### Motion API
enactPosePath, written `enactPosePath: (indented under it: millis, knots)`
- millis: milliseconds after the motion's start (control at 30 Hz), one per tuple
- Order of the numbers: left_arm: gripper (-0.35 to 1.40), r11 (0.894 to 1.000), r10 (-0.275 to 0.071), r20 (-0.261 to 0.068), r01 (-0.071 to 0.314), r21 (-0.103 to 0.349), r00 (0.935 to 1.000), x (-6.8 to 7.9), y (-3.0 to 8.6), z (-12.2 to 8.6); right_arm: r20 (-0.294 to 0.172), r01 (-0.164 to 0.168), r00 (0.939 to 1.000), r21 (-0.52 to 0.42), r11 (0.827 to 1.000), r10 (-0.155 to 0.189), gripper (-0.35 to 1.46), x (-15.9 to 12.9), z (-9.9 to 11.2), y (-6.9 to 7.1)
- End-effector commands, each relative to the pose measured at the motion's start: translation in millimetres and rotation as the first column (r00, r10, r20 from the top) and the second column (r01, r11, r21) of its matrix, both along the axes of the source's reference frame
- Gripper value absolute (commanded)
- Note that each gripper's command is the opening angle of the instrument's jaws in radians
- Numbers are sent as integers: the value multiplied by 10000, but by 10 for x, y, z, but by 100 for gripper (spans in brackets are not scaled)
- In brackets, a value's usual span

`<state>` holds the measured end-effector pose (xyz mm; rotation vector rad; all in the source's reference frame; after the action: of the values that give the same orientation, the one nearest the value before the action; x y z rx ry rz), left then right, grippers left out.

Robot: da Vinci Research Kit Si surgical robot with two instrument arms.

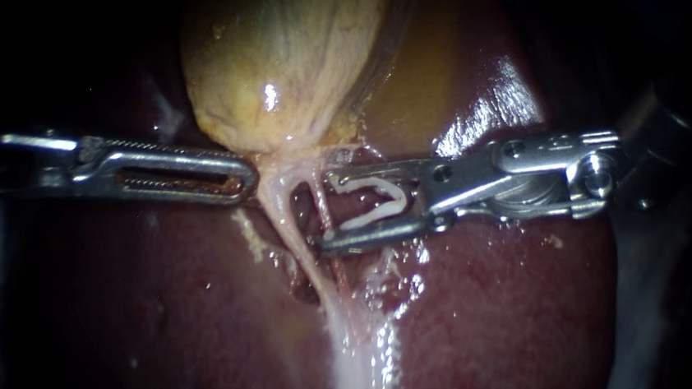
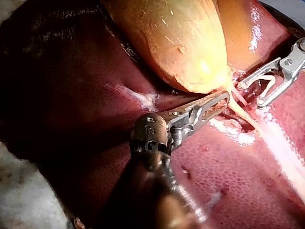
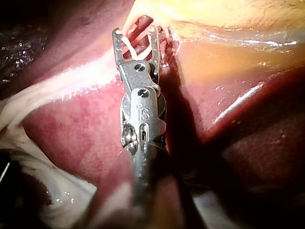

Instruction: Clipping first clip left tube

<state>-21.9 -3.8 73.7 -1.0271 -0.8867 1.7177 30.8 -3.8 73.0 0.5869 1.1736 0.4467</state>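
White clip (image 1: 371, 201) gripped in right instrument's (image 1: 324, 210) wide-spread end effector, tips beside thin tube (image 1: 338, 273).

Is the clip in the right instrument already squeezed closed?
No, the white clip lies held between the right instrument's jaws with its two legs spread apart.
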Motion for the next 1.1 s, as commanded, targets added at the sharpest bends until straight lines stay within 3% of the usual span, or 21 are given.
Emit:
enactPosePath:
  millis: [33, 700, 1100]
  knots:
    - [-35, 10000, 0, 2, 0, 0, 10000, 0, 0, 0, -18, -18, 10000, -5, 10000, 18, 43, 1, 1, -1]
    - [-35, 10000, -1, 1, 1, 0, 10000, 0, 0, 0, -345, 329, 9989, 146, 9994, -324, 45, 13, 8, -25]
    - [-35, 10000, -2, 0, 2, -1, 10000, 0, 0, 0, -168, 644, 9978, 317, 9974, -639, 45, 24, 27, -45]
